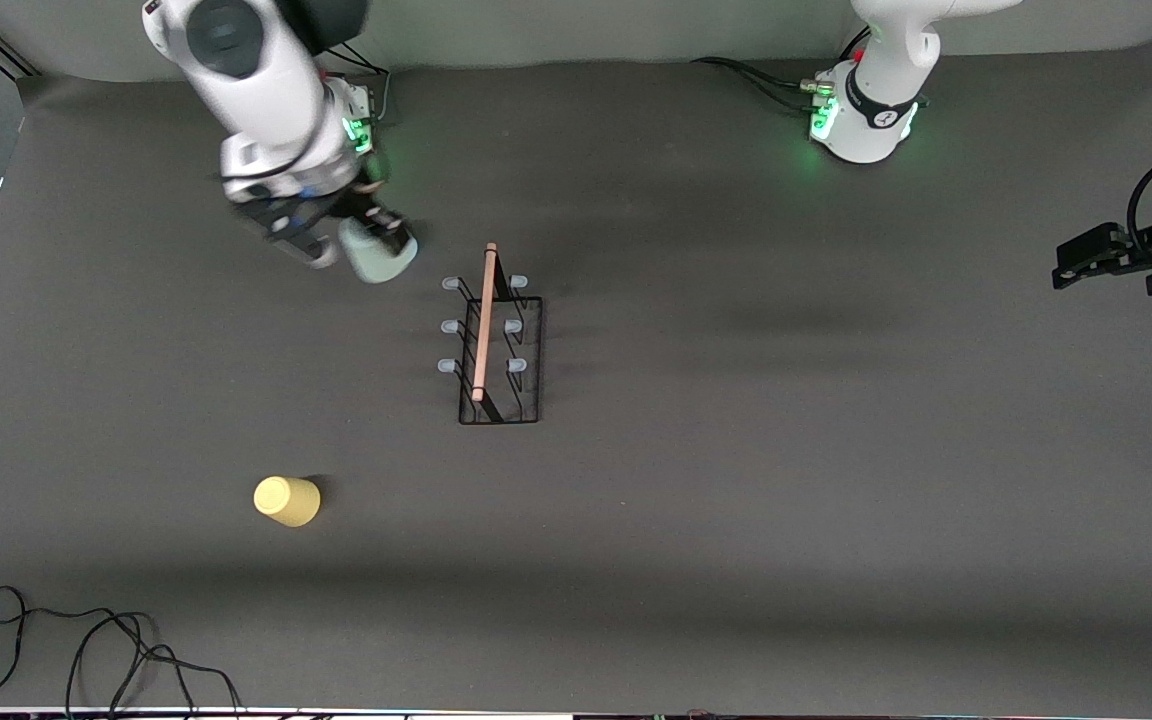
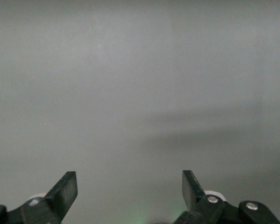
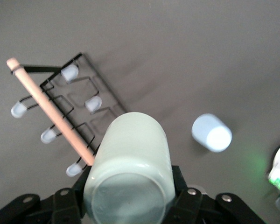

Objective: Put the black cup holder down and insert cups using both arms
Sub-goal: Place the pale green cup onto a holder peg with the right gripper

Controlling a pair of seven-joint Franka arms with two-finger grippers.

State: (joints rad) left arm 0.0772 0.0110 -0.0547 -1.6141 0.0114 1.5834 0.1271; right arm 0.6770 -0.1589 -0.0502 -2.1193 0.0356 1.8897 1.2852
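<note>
The right gripper [image 1: 376, 245] pinched the pale green cup [image 3: 128, 170] in its jaws, beside the black cup holder [image 1: 499, 350] standing mid-counter, rod lengthwise toward the camera. The left gripper [image 2: 129, 192] waited, jaws spread.

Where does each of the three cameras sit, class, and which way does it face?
Front view: high across the table, facing both arms; shows rack, yellow cup, right gripper holding the green cup, left gripper waiting at the table's edge.
Left wrist view: on the left wrist, facing bare grey surface; open fingers show.
Right wrist view: on the right wrist, looking down past the green cup at rack and blue cup.
Shared: front and right wrist views both show rack and green cup.
</note>
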